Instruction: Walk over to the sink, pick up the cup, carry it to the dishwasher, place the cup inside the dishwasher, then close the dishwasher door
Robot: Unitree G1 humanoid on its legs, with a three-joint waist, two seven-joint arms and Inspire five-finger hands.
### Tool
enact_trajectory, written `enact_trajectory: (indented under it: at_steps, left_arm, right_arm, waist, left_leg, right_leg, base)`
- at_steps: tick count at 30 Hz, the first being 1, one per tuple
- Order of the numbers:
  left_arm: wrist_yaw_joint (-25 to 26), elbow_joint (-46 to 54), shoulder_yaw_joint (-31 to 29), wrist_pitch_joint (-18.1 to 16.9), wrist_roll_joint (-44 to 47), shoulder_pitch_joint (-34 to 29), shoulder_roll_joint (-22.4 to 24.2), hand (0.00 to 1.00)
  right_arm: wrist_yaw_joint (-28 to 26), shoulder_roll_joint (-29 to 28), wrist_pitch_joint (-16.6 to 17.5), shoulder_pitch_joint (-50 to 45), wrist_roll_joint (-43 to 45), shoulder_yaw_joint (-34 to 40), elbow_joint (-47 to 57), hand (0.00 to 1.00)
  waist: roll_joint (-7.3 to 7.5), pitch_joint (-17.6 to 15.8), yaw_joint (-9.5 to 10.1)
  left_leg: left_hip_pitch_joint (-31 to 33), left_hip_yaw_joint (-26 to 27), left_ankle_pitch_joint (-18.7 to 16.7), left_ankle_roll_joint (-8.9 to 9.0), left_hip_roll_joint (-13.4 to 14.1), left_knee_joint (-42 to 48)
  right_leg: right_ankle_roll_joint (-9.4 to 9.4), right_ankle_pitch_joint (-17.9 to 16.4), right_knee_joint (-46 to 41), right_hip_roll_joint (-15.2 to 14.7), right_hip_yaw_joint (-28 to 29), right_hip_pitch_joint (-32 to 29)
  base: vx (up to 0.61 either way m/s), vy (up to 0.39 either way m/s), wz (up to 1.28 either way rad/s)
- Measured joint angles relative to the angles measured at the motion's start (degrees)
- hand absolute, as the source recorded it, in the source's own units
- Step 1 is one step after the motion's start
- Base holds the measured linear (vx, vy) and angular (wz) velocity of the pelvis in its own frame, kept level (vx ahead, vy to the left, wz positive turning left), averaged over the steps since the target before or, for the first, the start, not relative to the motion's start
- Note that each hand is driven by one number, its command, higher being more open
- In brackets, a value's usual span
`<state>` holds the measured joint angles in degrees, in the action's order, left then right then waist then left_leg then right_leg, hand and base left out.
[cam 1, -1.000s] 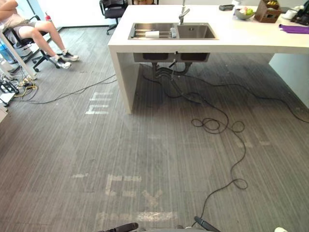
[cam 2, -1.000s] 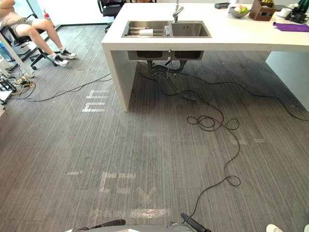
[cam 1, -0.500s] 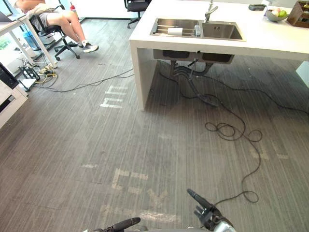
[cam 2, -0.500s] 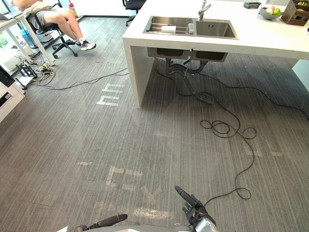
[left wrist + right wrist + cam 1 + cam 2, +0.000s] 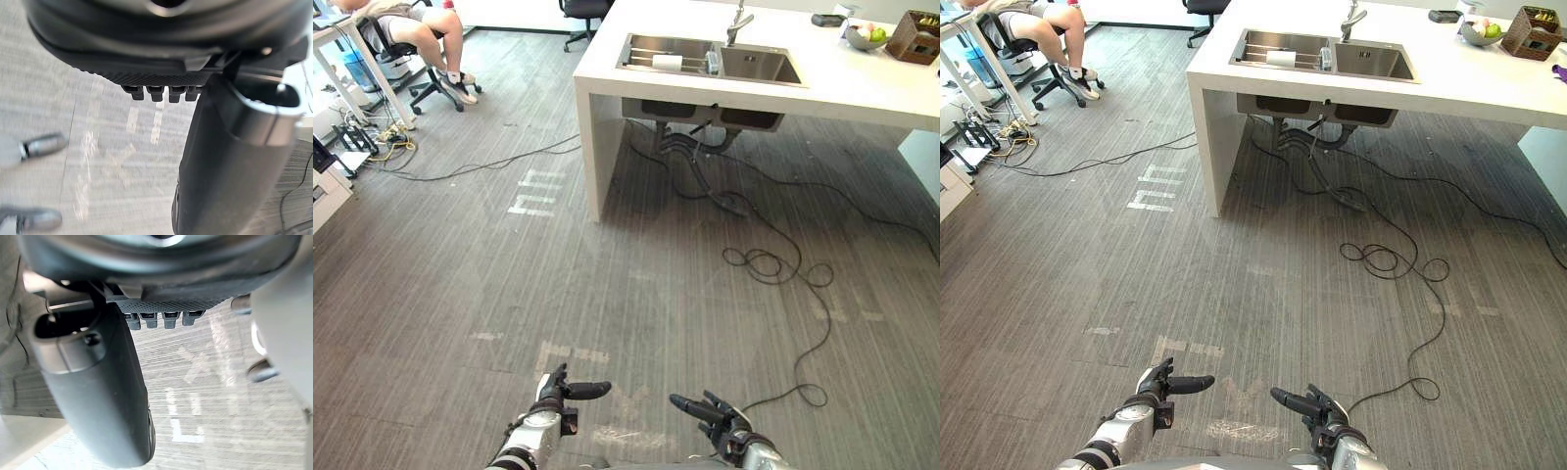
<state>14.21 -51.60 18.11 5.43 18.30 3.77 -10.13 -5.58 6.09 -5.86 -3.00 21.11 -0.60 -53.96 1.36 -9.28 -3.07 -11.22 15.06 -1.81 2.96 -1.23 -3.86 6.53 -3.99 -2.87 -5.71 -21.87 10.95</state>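
A white surface with a stainless-steel double sink is seen at 12 to 1 o'clock in the head views. The small white cup is seen as a pale cylinder in the left basin, apparently lying on a wire rack. A steel tap is mounted at the sink's far rim. Further along the surface, towards 2 o'clock, a grey bowl of fruit and a brown box are set. At the 2 o'clock edge of the right eye view, a corner of purple cloth is caught.

A seated person is seen at 10 to 11 o'clock, well apart from the sink. White tape marks are stuck to the grey striped floor.

At 6 o'clock the left hand and the right hand are held low over the floor, well apart from the cup. Each is held loose with fingers apart and thumb stretched towards the other, and nothing is gripped. In the right wrist view, further tape marks are shown beyond the fingers.
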Motion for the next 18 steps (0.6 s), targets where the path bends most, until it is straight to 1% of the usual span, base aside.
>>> enact_trajectory:
  at_steps: [4, 7, 9, 11, 13, 15, 16, 17, 18]
  left_arm:
    - [0.6, 0.1, -0.9, 0.2, -0.6, -2.4, -0.2, 1.0]
    - [-0.5, 0.1, -3.1, 0.6, -1.5, -4.9, -0.2, 1.0]
    - [-0.8, -0.1, -3.4, 0.6, -1.5, -6.5, -0.4, 1.0]
    - [-1.5, -0.8, -5.2, 0.3, -1.5, -8.4, -0.2, 1.0]
    - [-1.7, -2.1, -6.9, -0.7, -0.8, -8.7, 0.2, 1.0]
    - [-1.8, -3.2, -7.6, -2.5, 0.0, -8.9, 0.2, 1.0]
    - [-2.0, -3.5, -7.7, -3.4, 0.1, -9.1, 0.3, 1.0]
    - [-2.3, -4.1, -7.8, -4.4, 0.2, -9.0, 0.3, 1.0]
    - [-2.6, -4.3, -8.0, -4.9, 0.3, -9.0, 0.3, 1.0]
  right_arm:
    - [0.6, 0.8, -1.8, -0.2, -2.1, -1.5, 0.1, 1.0]
    - [0.8, 0.9, -3.2, -0.5, -3.4, -2.1, 0.3, 1.0]
    - [1.0, 0.9, -3.3, -0.5, -3.4, -2.1, 0.1, 1.0]
    - [1.0, 0.9, -2.9, -0.6, -3.2, -2.1, -0.5, 1.0]
    - [1.0, 1.0, -2.6, -0.5, -2.4, -2.1, -1.2, 1.0]
    - [1.0, 1.3, -2.5, -0.5, -0.1, -1.9, -1.7, 1.0]
    - [1.1, 1.4, -2.3, -0.5, 0.8, -1.9, -1.9, 1.0]
    - [1.0, 1.4, -1.9, -0.7, 2.7, -1.2, -1.9, 1.0]
    - [1.0, 1.4, -1.7, -0.8, 4.0, -0.7, -2.0, 1.0]
  waist:
    - [0.18, 0.2, 0.37]
    - [0.57, 0.6, 0.6]
    - [0.68, 0.8, 0.67]
    - [0.7, 0.8, 0.67]
    - [0.69, 0.8, 0.78]
    - [0.68, 1.0, 0.78]
    - [0.78, 1.2, 0.8]
    - [1.15, 1.4, 0.76]
    - [1.29, 1.4, 0.78]
  left_leg:
    - [-0.2, 1.3, 0.0, -0.03, 0.0, 0.0]
    - [-0.1, 2.1, 0.1, -0.14, 0.0, 0.0]
    - [0.0, 2.7, 0.3, -0.43, 0.0, 0.0]
    - [-0.1, 3.4, 0.5, -0.79, 0.2, -0.1]
    - [0.1, 5.6, 0.7, -1.14, 0.4, -0.3]
    - [0.2, 6.9, 0.8, -2.32, 0.6, -0.3]
    - [0.7, 7.7, 0.5, -3.43, 0.7, 0.0]
    - [1.2, 8.3, 0.0, -4.6, 0.6, 0.5]
    - [1.3, 8.6, -0.4, -5.17, 0.5, 0.6]
  right_leg:
    - [-0.41, -0.1, 0.0, 0.0, 0.9, -0.2]
    - [-1.14, -0.5, -0.1, 0.0, 1.4, -0.7]
    - [-1.55, -0.7, -0.5, 0.0, 1.7, -1.1]
    - [-2.14, -1.1, -1.6, 0.0, 2.2, -1.9]
    - [-2.49, -1.3, -2.4, 0.0, 2.6, -2.7]
    - [-2.93, -1.9, -4.4, -0.1, 3.3, -4.3]
    - [-3.07, -2.8, -6.6, -0.5, 3.5, -5.6]
    - [-2.58, -4.4, -11.0, -1.6, 3.4, -7.8]
    - [-2.23, -4.9, -13.9, -2.3, 3.0, -9.3]
  base:
    - [-0.04, -0.014, -0.13]
    - [-0.05, -0.022, -0.14]
    - [-0.05, -0.019, -0.1]
    - [-0.07, -0.013, -0.13]
    - [-0.09, 0.004, -0.12]
    - [-0.1, 0.013, -0.23]
    - [-0.1, 0.013, -0.27]
    - [-0.08, 0.01, -0.27]
    - [-0.08, 0.006, -0.29]
